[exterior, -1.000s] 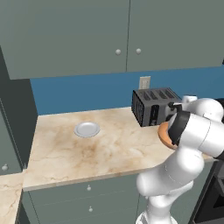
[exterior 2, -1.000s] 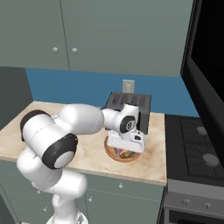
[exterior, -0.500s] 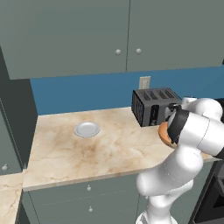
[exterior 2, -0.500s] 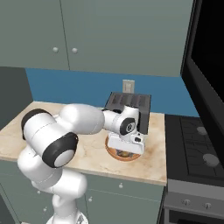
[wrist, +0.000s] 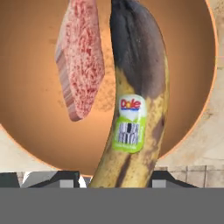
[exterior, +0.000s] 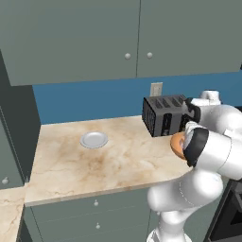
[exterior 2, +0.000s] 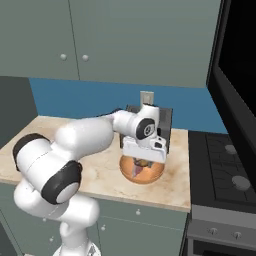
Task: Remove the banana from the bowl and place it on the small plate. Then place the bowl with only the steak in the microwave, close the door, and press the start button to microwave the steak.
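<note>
My claw (exterior 2: 143, 159) hung above the orange-brown bowl (wrist: 26, 87), its fingertips (wrist: 59, 179) either side of the banana (wrist: 135, 105), apparently closed on it. The banana's long axis ran straight away from my claw, above the steak (wrist: 81, 57).

Banana (wrist: 135, 109), yellow-brown and dark-tipped, is held in the claw above the orange-brown bowl (wrist: 26, 131) and the pinkish steak (wrist: 81, 61). The bowl (exterior 2: 142, 172) sits near the counter's front right edge; the small plate (exterior: 93, 140) lies well apart toward the left.
</note>
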### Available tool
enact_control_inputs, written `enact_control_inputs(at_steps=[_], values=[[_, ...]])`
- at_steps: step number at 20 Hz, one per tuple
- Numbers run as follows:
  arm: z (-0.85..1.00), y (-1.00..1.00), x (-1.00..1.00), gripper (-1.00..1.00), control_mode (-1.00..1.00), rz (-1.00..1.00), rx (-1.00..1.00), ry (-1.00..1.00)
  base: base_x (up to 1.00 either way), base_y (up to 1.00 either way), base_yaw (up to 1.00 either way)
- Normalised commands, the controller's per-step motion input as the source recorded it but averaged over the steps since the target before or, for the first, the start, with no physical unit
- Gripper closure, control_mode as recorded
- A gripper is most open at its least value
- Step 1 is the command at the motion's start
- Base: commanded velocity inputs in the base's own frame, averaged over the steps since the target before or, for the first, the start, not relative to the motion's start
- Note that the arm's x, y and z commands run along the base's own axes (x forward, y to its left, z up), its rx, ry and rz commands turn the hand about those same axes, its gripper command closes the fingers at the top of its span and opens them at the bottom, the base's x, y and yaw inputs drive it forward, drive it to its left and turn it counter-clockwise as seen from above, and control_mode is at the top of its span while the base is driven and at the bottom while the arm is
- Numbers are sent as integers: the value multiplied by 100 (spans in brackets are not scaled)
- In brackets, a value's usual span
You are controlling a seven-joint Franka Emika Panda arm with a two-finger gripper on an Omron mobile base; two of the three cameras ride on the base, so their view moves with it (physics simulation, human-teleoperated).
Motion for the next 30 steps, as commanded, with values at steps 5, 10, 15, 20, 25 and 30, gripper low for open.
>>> enact_control_inputs(at_steps=[5,10,15,20,25,30], values=[[87,30,0,100,-100,0,-1,-3,0,0,0],[50,88,0,100,-100,2,-4,-1,0,0,0],[15,100,-3,100,-100,4,-9,0,0,0,0],[2,100,-2,100,-100,2,-9,2,0,0,0],[0,100,0,100,-100,0,-8,3,0,0,0],[-3,100,19,100,-100,0,-7,4,0,0,0]])
